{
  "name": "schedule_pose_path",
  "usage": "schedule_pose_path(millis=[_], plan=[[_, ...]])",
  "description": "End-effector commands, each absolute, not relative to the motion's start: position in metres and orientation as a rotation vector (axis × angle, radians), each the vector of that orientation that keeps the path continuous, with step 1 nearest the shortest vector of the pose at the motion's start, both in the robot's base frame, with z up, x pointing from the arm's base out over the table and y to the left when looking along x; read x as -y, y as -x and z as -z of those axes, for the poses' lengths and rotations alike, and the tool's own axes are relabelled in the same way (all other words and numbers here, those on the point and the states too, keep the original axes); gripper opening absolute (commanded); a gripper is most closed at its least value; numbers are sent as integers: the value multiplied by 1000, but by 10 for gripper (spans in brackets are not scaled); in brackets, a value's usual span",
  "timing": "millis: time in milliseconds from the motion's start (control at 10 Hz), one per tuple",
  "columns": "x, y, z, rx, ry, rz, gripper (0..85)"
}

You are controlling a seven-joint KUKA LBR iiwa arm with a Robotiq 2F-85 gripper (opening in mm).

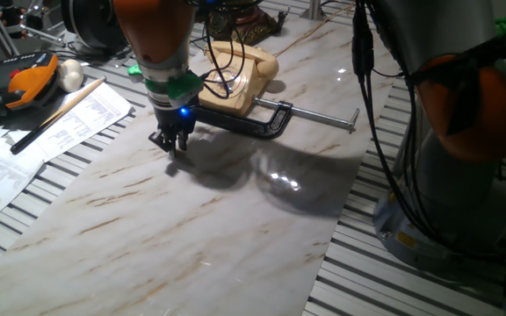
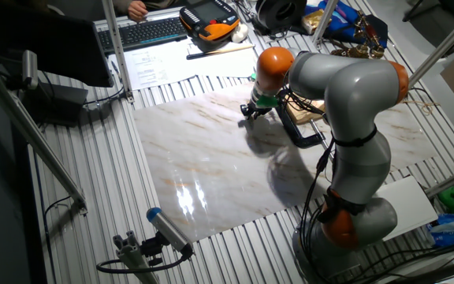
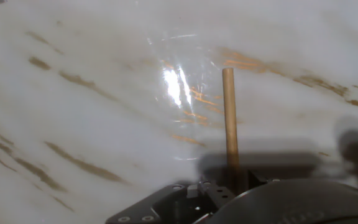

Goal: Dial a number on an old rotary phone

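Left of the fingers, in one fixed view, printed paper sheets (image 1: pixel 55 123) lie on the slatted table (image 1: pixel 429 281), with a long wooden stick (image 1: pixel 60 114) across them and an orange-and-black tool (image 1: pixel 29 77) beyond. Directly under the fingers spreads the marble-patterned board (image 1: pixel 191 228), pale with brown veins. The gripper (image 1: pixel 172 145) hangs low over that board, pointing down, a blue light glowing on the body just above it and a green band above that. The fingers sit close together; the hand view shows a thin wooden dowel (image 3: pixel 229 118) rising from the gripper body toward the board, but the fingers are part open, not closed on the dowel. Whether its tip touches the marble cannot be told.

Behind and to the right of the fingers sits the old rotary phone (image 1: pixel 240 75), cream-beige, near the far edge of the board, partly hidden by cables and the arm. A black C-clamp (image 1: pixel 266 118) lies just in front of it, its silver screw bar (image 1: pixel 323 116) reaching farther right. The gripper is near the phone yet apart from it, over bare marble. Farthest right stands the grey and orange base of the arm (image 1: pixel 464 132).
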State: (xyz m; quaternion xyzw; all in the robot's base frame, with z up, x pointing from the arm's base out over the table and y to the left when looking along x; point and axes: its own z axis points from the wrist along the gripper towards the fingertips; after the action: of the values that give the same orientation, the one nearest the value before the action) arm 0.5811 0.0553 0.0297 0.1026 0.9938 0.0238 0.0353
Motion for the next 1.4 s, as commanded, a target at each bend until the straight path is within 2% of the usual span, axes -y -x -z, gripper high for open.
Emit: schedule_pose_path(millis=[0, 1300], plan=[[-56, -579, -29, -3053, -319, -73, 340], [-55, -578, -20, -3033, -317, -67, 340]])
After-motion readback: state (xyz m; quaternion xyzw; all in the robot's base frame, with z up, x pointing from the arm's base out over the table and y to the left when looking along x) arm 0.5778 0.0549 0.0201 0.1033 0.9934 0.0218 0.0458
